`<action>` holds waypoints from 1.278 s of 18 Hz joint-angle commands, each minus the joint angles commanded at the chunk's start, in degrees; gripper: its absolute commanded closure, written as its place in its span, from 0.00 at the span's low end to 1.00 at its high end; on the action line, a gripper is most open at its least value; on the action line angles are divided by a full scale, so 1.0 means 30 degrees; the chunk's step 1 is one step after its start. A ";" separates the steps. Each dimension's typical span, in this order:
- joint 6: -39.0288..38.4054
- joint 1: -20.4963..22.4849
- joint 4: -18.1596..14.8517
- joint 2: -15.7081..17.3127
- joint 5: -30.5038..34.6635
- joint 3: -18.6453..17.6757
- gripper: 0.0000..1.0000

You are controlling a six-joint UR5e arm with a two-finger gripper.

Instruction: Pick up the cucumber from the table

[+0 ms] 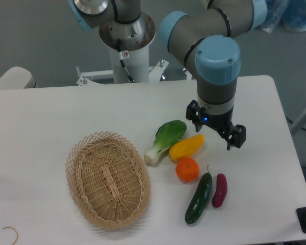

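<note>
The cucumber (pixel 199 198) is dark green and glossy, with a thin stem tip pointing up. It lies near the front edge of the white table (pixel 51 117), slanted from lower left to upper right. My gripper (pixel 215 127) hangs pointing down above the table, behind and slightly right of the cucumber and well apart from it. Its two black fingers (pixel 237 138) are spread open with nothing between them.
A purple eggplant-like piece (pixel 220 190) lies right beside the cucumber. An orange (pixel 187 169) sits just left of its tip. A yellow vegetable (pixel 186 146) and a bok choy (pixel 164 140) lie further back. A wicker basket (pixel 108 178) stands to the left.
</note>
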 joint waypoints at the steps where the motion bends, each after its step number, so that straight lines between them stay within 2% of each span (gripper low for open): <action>1: -0.0177 -0.0263 0.0295 -0.0147 0.0000 0.0000 0.00; 5: -0.2633 -0.0907 0.0912 -0.1025 0.0029 -0.0059 0.00; 10: -0.4190 -0.1701 0.3311 -0.3132 0.0175 -0.0001 0.00; 14: -0.4222 -0.1643 0.5158 -0.4307 0.0059 0.0088 0.00; 18: -0.4047 -0.1642 0.5629 -0.5097 0.0029 0.0555 0.00; 21: -0.3290 -0.1613 0.7442 -0.6063 0.0058 0.0790 0.00; 23: -0.2700 -0.1613 0.7593 -0.6154 0.0117 0.0703 0.00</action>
